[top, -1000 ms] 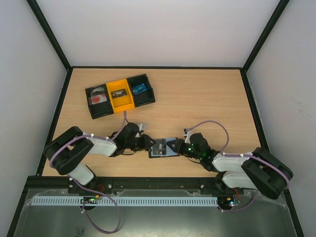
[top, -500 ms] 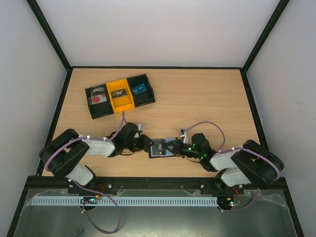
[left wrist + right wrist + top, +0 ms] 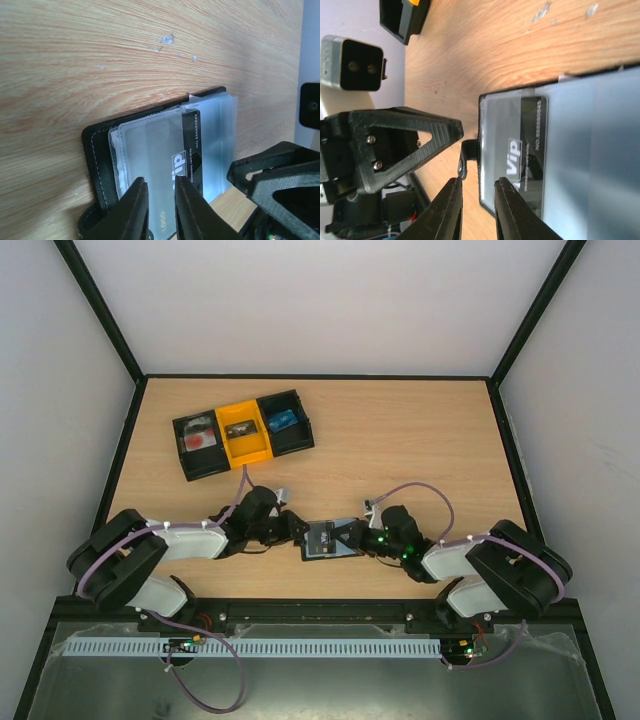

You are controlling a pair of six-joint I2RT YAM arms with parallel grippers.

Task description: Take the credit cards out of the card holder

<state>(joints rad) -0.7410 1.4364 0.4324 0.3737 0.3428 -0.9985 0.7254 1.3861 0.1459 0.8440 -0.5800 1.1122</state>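
Observation:
The black card holder point(image 3: 328, 539) lies open on the wood between my two grippers. Its clear and grey-blue pocket panels face up point(image 3: 95, 160) point(image 3: 497, 130). A black credit card point(image 3: 192, 145) point(image 3: 532, 145) printed "vip" shows partly under a clear pocket. My left gripper point(image 3: 298, 532) point(image 3: 160, 179) hovers over the pale panel marked "LOGO", its jaws a narrow gap apart with nothing clamped. My right gripper point(image 3: 355, 536) point(image 3: 478, 180) hovers over the middle of the holder. It is also narrowly open, with both fingers over the holder.
A black-and-yellow three-compartment tray point(image 3: 243, 433) point(image 3: 405, 15) sits at the back left with small items in it. Black frame rails border the table. The opposite gripper crowds each wrist view, close to the holder.
The left jaws have narrowed slightly. Both arms shifted pose: left elbow moved outward, right arm drew in. The card holder stayed in about the same place.

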